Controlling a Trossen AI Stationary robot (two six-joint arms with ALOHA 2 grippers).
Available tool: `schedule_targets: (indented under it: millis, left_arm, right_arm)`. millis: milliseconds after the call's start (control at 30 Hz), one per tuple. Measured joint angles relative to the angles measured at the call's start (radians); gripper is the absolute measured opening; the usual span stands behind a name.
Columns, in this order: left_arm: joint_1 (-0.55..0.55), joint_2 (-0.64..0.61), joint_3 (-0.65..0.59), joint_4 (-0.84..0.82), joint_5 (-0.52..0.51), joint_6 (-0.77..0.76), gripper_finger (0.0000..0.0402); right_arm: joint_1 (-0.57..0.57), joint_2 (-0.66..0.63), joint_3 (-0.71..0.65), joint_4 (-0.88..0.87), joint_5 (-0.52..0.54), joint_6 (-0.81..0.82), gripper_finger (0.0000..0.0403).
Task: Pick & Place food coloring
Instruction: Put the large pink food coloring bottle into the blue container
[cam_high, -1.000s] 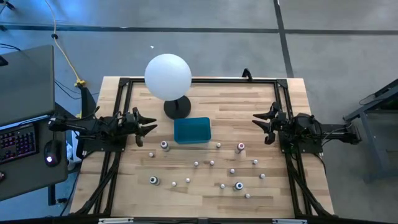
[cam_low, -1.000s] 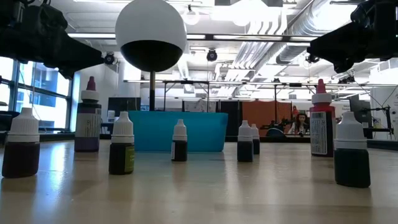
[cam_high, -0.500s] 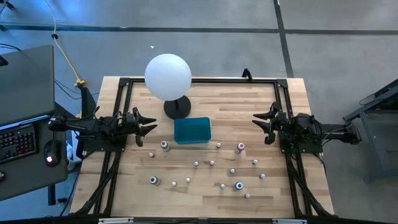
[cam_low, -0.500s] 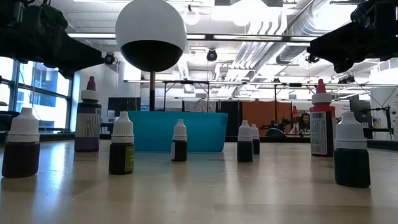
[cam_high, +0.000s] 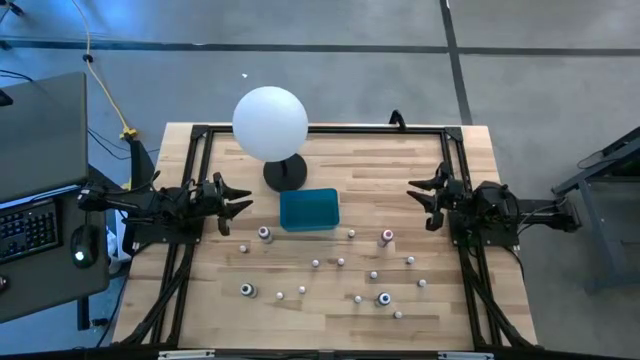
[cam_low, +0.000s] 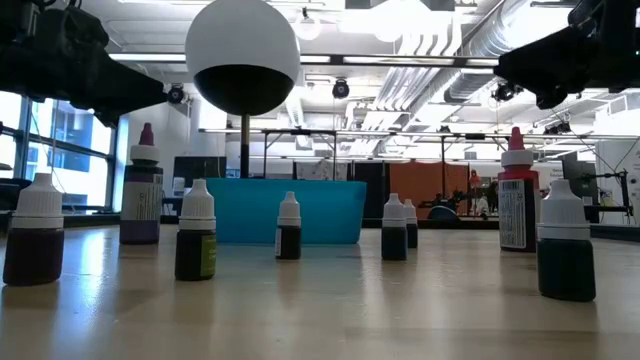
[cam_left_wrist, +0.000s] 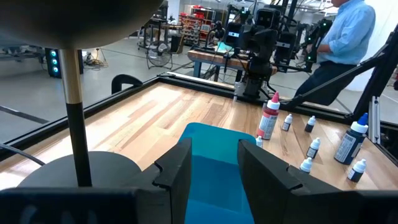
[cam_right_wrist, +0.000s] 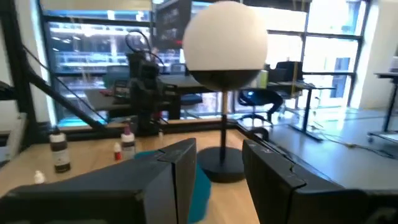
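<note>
Change: my right gripper (cam_high: 424, 203) has edged slightly away from the teal rectangular plastic box (cam_high: 309, 210) toward its own table edge, and in the low view it sits a touch higher than half a second ago. Everything else is as it was.
Right gripper: raised above the wooden table (cam_high: 340, 160), well to the right of the teal box, fingers spread apart and empty, pointing toward the box.
Left gripper (cam_high: 238, 206): waiting on the other side of the teal box, above the table, fingers parted, nothing between them, also pointing at the box.
Food coloring: the small whitish dropper bottles (cam_high: 340, 262) stand scattered on the table in front of the teal box, all apart from both grippers.
Bottle axis: each bottle is upright, cap up; the low view shows a red-capped bottle (cam_low: 514, 203) and a dark-capped one (cam_low: 141, 198) tallest.
Lamp: the white ball lamp (cam_high: 270, 123) on a black round base stands just behind the teal box.
</note>
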Motion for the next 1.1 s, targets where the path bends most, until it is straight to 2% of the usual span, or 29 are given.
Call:
schedule_targets:
  millis: [200, 367, 500, 667, 767, 1100]
  left_arm:
    - [0.000, 0.000, 0.000, 0.002, 0.001, 0.000, 0.0129]
    - [0.000, 0.000, -0.004, 0.047, -0.010, 0.000, 0.0129]
    - [0.000, 0.000, -0.008, 0.161, 0.038, 0.000, 0.0129]
    - [0.000, -0.002, -0.005, 0.203, -0.110, 0.001, 0.0129]
    - [0.000, -0.002, -0.005, 0.204, -0.163, 0.024, 0.0129]
    - [0.000, -0.002, -0.003, 0.233, -0.183, 0.034, 0.0129]
  right_arm:
    - [0.000, 0.081, 0.000, 0.089, -0.223, 0.005, 0.0124]
    - [0.000, 0.244, 0.000, 0.179, -0.235, 0.039, 0.0124]
    - [0.000, 0.388, 0.000, 0.179, -0.265, 0.108, 0.0124]
    - [0.001, 0.541, 0.000, 0.256, -0.382, 0.118, 0.0124]
    - [0.001, 0.616, 0.000, 0.299, -0.442, 0.099, 0.0124]
    - [0.001, 0.797, 0.000, 0.388, -0.470, 0.097, 0.0124]
